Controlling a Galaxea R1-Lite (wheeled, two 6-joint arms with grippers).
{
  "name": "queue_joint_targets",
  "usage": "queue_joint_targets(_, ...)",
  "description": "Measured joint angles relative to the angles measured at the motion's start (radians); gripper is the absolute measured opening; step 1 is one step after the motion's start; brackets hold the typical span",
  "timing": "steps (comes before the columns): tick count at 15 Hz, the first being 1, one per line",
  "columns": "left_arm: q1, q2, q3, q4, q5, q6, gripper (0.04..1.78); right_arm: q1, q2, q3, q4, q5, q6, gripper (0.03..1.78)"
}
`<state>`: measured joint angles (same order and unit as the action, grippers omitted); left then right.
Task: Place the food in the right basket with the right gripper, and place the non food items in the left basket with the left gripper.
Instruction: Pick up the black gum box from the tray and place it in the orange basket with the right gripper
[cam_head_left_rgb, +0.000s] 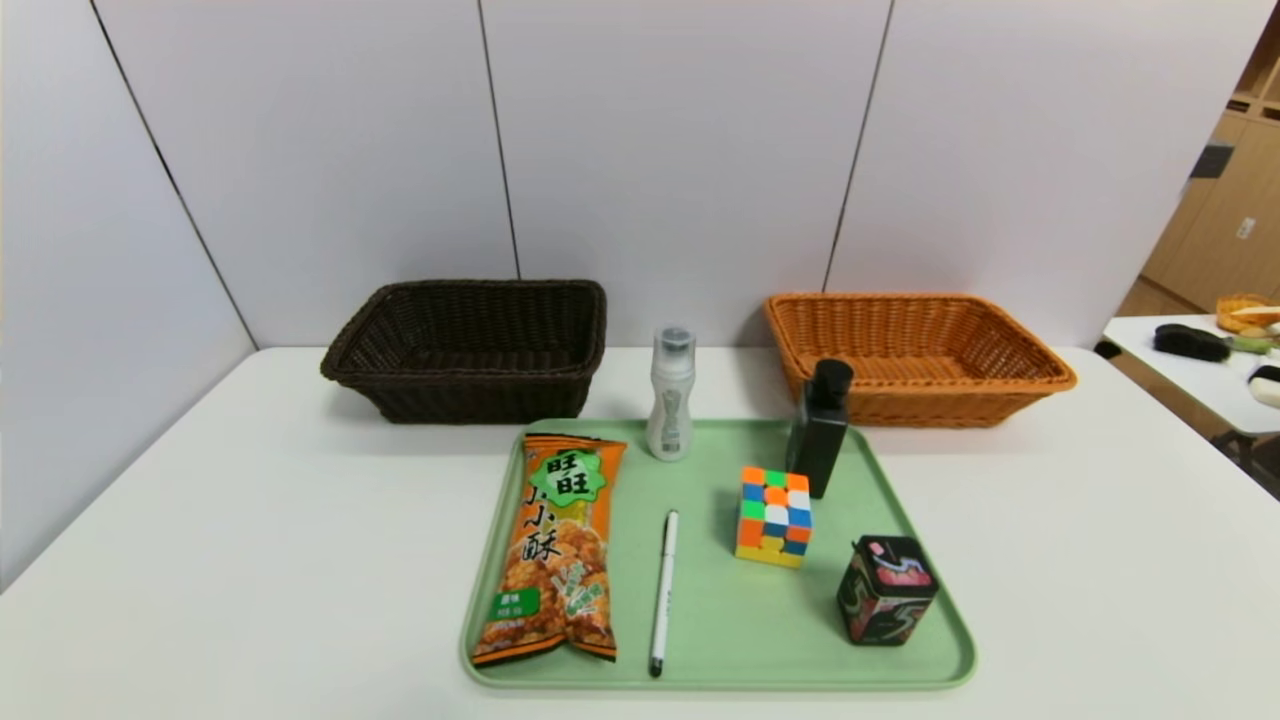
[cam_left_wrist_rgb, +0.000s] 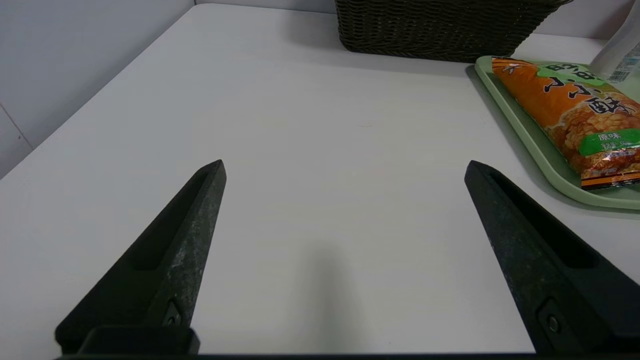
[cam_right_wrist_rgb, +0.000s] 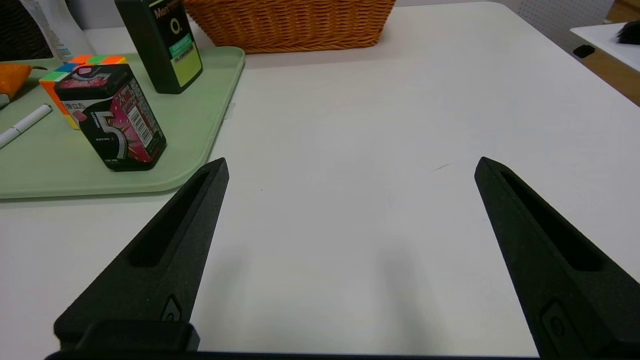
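On the green tray (cam_head_left_rgb: 720, 630) lie an orange snack bag (cam_head_left_rgb: 555, 550), a white pen (cam_head_left_rgb: 663, 590), a colourful puzzle cube (cam_head_left_rgb: 774, 516) and a dark gum tin (cam_head_left_rgb: 885, 590). A white bottle (cam_head_left_rgb: 671, 394) and a black bottle (cam_head_left_rgb: 820, 428) stand at its far edge. Behind it sit the dark brown left basket (cam_head_left_rgb: 470, 345) and the orange right basket (cam_head_left_rgb: 915, 355). My left gripper (cam_left_wrist_rgb: 345, 167) is open over bare table, left of the tray (cam_left_wrist_rgb: 525, 125). My right gripper (cam_right_wrist_rgb: 350, 165) is open over bare table, right of the tray (cam_right_wrist_rgb: 210, 100). Neither arm shows in the head view.
White wall panels stand right behind both baskets. A second table (cam_head_left_rgb: 1190, 370) with dark and yellow objects is at the far right. The white table (cam_head_left_rgb: 250, 520) has bare surface on both sides of the tray.
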<state>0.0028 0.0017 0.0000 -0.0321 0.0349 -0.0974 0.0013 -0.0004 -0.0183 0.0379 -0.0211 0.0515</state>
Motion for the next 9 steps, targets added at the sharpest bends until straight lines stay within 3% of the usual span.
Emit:
queue_joint_targets(5, 0.0, 0.011, -0.069, 0.063, -0.048, 0.074, 1.69, 0.0, 0.0, -0.016, 0.008, -0.001, -0.008, 1.7)
queue_joint_targets(7, 0.0, 0.056, -0.216, 0.17, -0.086, 0.065, 1.69, 0.0, 0.016, -0.12, 0.063, 0.003, 0.007, 1.7)
queue_joint_targets(9, -0.014, 0.144, -0.393, 0.295, -0.112, 0.043, 1.69, 0.0, 0.077, -0.329, 0.182, 0.007, 0.026, 1.7)
